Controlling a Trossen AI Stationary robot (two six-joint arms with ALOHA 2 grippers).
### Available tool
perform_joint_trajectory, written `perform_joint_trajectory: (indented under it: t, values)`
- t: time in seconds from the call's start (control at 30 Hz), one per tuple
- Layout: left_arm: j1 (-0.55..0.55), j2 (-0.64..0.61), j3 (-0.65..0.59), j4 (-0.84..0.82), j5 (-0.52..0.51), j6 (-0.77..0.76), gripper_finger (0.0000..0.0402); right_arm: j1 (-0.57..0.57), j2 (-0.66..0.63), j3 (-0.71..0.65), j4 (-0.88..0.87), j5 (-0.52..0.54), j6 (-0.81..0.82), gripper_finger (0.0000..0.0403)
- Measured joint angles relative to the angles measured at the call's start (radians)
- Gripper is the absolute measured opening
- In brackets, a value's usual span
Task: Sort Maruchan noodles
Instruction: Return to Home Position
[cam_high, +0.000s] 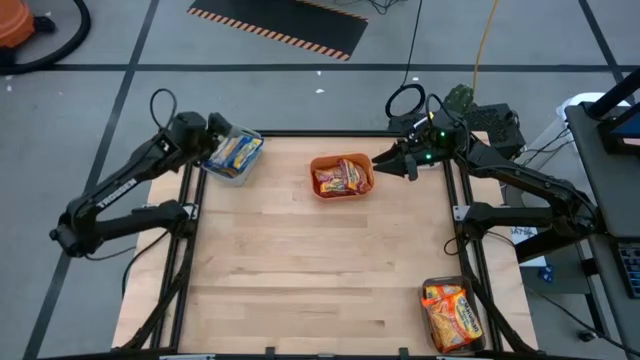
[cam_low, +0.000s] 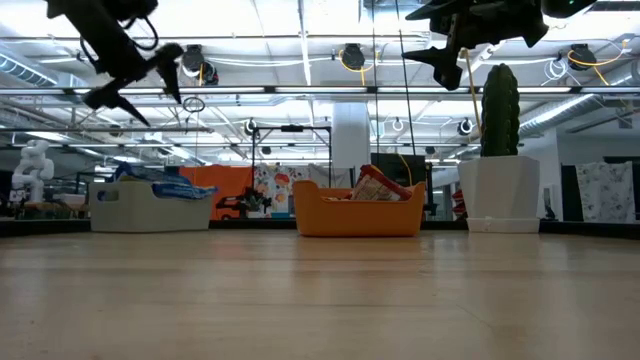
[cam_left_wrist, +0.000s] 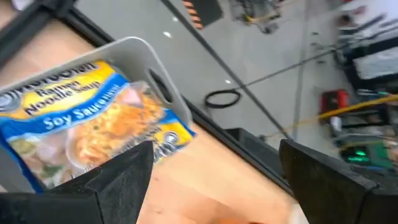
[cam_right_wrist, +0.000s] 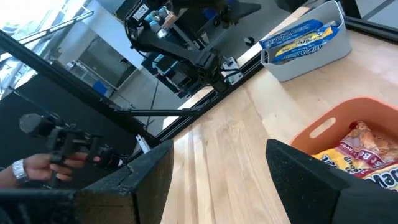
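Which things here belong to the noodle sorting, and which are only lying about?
Job: blue noodle packets in grey plastic bin; red packets in orange plastic bin; orange packets in clear plastic bin; left gripper; right gripper.
Lying about: green cactus in white planter; black-orange striped floor mat; black cable loop.

Three bins (cam_low: 355, 222), two arms (cam_high: 120, 190), noodle packets (cam_left_wrist: 81, 124) too overlapped to count

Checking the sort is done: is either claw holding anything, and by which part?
Nothing: left claw by the grey bin and right claw beside the orange bin are open, empty.
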Motion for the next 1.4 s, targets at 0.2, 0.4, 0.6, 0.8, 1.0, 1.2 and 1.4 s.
perform_joint_trajectory:
  t: [0.2,0.4,0.6,0.8,1.0,1.2,1.4]
  values:
    - [-0.007,-0.076,0.000,0.018,0.071,0.048,0.0349,0.000,0.000,0.000,0.002,0.002,0.019,0.0247]
    - [-0.031,-0.089,0.000,0.067,0.165,0.301,0.0349,0.004,-0.003,0.000,0.063,0.056,0.010,0.0237]
    - [-0.073,-0.089,0.000,0.209,0.215,0.728,0.0349,0.022,-0.004,0.000,0.147,0.113,-0.009,0.0183]
    - [-0.127,-0.089,0.000,0.294,0.222,0.836,0.0343,0.091,-0.004,0.000,0.161,0.251,0.036,0.0095]
    - [-0.182,-0.089,0.000,0.308,0.299,0.851,0.0247,0.175,-0.004,0.000,0.168,0.346,-0.025,0.0011]
    - [-0.240,-0.106,0.000,0.307,0.364,0.958,0.0087,0.210,-0.004,0.000,0.166,0.364,-0.064,0.0007]
    - [-0.298,-0.123,0.000,0.307,0.390,1.012,0.0007,0.219,-0.004,0.000,0.166,0.365,-0.066,0.0005]
